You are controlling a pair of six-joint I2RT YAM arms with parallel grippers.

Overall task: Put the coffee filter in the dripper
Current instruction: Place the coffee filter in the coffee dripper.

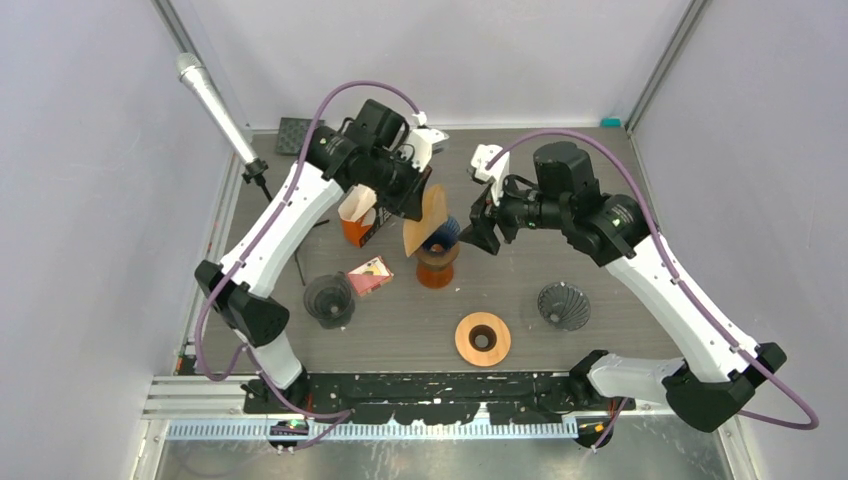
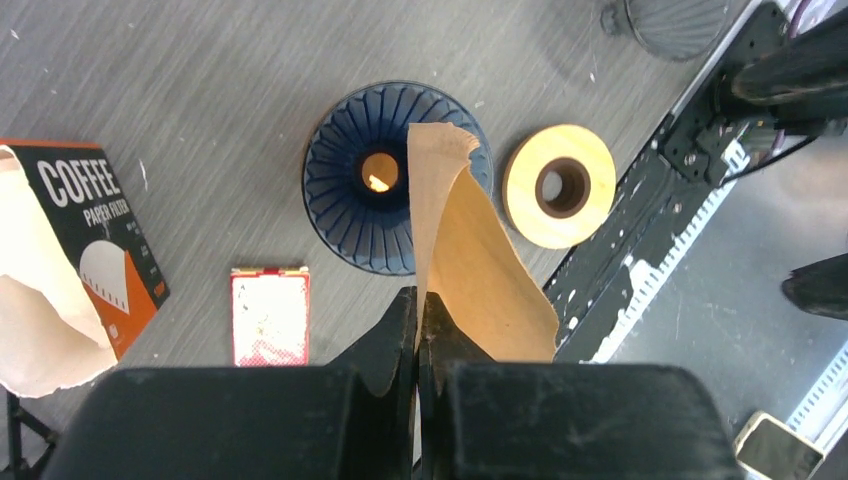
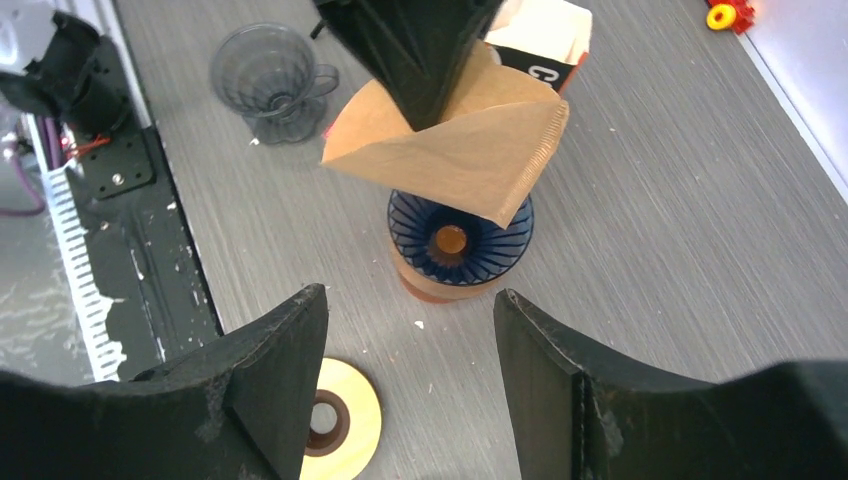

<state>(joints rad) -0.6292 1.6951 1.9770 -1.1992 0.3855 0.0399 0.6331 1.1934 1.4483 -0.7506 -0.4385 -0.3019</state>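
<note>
A brown paper coffee filter [image 1: 428, 218] [image 2: 478, 260] [image 3: 462, 150] hangs over the dark blue ribbed dripper [image 1: 440, 238] [image 2: 352, 185] [image 3: 460, 238], its lower tip at the dripper's rim. The dripper sits on a brown wooden base [image 1: 436, 272]. My left gripper [image 1: 412, 205] [image 2: 417, 305] is shut on the filter's upper edge, above the dripper. Just right of the dripper, my right gripper [image 1: 482, 232] [image 3: 410, 310] stands open and holds nothing.
An orange and black coffee filter box [image 1: 357, 222] [image 2: 95, 245] with loose filters stands left of the dripper. A red card [image 1: 371, 275], a dark glass dripper [image 1: 329, 299], a wooden ring [image 1: 483, 338] and another dark dripper [image 1: 563, 305] lie nearer the front. A microphone [image 1: 215, 105] leans at the back left.
</note>
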